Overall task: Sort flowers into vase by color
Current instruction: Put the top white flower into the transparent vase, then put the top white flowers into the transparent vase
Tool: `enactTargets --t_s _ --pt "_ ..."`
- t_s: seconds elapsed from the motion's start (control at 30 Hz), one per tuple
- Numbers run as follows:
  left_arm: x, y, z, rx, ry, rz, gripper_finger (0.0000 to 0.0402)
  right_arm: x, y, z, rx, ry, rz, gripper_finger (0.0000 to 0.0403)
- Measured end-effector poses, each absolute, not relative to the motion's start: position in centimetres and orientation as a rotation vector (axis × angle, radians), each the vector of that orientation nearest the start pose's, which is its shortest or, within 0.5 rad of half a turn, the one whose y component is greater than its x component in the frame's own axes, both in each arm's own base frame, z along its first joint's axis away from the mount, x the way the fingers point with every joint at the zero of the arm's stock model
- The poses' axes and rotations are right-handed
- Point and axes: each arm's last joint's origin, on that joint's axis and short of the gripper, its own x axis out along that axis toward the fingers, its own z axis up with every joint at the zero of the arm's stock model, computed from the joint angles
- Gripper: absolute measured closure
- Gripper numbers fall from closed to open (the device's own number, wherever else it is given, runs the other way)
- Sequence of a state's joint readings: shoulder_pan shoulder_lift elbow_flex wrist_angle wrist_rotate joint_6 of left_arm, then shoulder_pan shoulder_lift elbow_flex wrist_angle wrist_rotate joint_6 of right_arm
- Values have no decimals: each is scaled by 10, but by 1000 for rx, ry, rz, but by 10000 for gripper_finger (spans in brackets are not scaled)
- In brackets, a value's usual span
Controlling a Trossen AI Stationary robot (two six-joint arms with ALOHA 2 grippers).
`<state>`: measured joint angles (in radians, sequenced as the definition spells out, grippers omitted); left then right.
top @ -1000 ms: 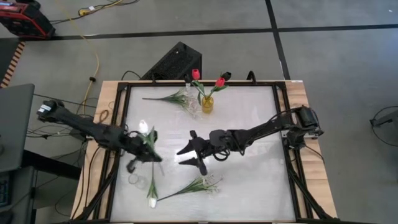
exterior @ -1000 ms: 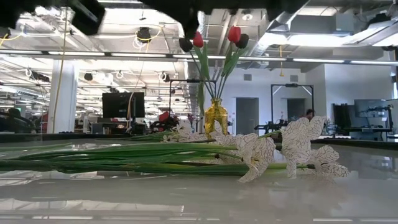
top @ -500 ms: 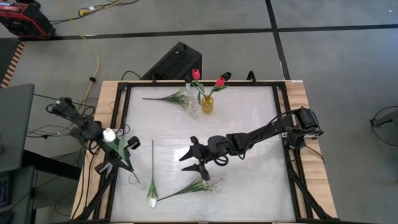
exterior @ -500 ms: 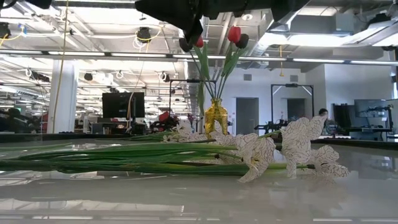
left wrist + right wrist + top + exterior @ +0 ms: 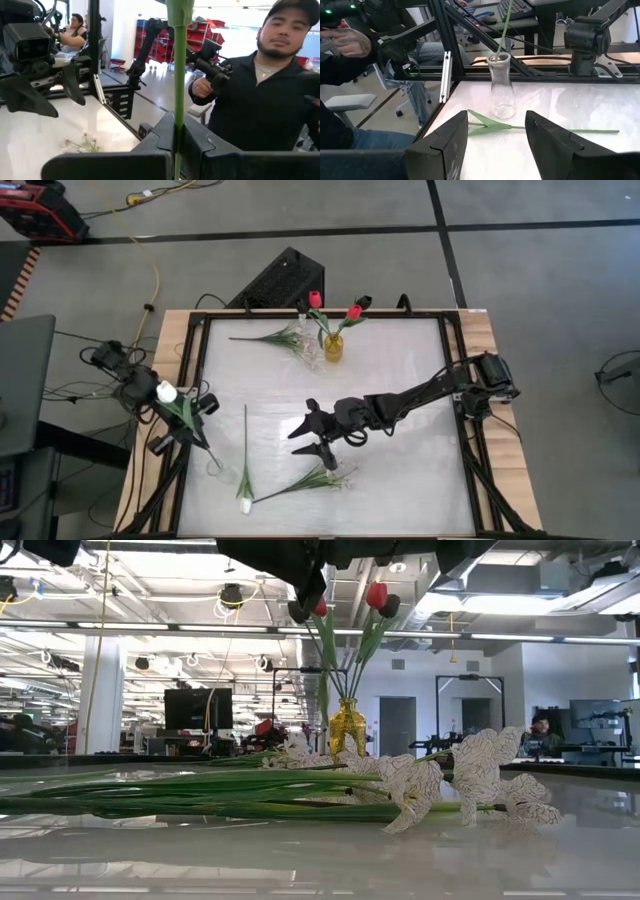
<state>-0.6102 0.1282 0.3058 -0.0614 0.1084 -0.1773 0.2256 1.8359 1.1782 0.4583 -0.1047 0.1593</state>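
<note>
My left gripper [image 5: 183,420] is over the table's left edge, shut on a white tulip [image 5: 165,392]. The tulip's stem slants down into a clear vase [image 5: 220,472], which also shows in the right wrist view [image 5: 501,87]. My right gripper [image 5: 312,436] is open and empty above the table's middle, just far of a white blossom spray [image 5: 322,476] lying on the table. A second white tulip [image 5: 245,502] lies on its side next to the clear vase. Two red tulips [image 5: 352,312] stand in a yellow vase [image 5: 333,348] at the far edge. My left gripper pinches the white tulip's green stem [image 5: 179,131] between its two fingers, partway down from the bud. The fingers lie across the stem. The tulip leans toward the table's left edge, bud up, with its lower stem end in the clear vase's mouth [image 5: 499,56].
Another white spray [image 5: 280,336] lies at the far edge beside the yellow vase. A black frame runs round the table [image 5: 435,420]. A person [image 5: 260,100] stands beyond the near edge holding a controller.
My left gripper has gone toward the table's left edge with the white tulip, which has tipped so its bud leans out past the edge while its stem end has come to the clear vase. My right gripper has moved a little toward the near edge, still open.
</note>
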Motion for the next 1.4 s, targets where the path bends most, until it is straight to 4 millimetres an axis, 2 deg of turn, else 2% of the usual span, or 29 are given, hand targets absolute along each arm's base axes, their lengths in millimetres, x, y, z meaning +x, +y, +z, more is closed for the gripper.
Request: enactTargets --t_s 0.3,0.7,1.0,1.23,1.4 --pt "62 -47 244 -197 4 -731 401 403 96 237 145 225 312 179" --pt "65 -49 232 -179 90 -697 394 403 96 237 144 227 312 179" --pt "68 -49 230 -259 145 -653 319 404 91 236 143 230 300 179" --pt "70 -52 225 -412 312 -642 258 404 90 236 140 235 298 179" --pt "71 -53 230 -502 451 -623 236 404 90 236 136 234 299 179"
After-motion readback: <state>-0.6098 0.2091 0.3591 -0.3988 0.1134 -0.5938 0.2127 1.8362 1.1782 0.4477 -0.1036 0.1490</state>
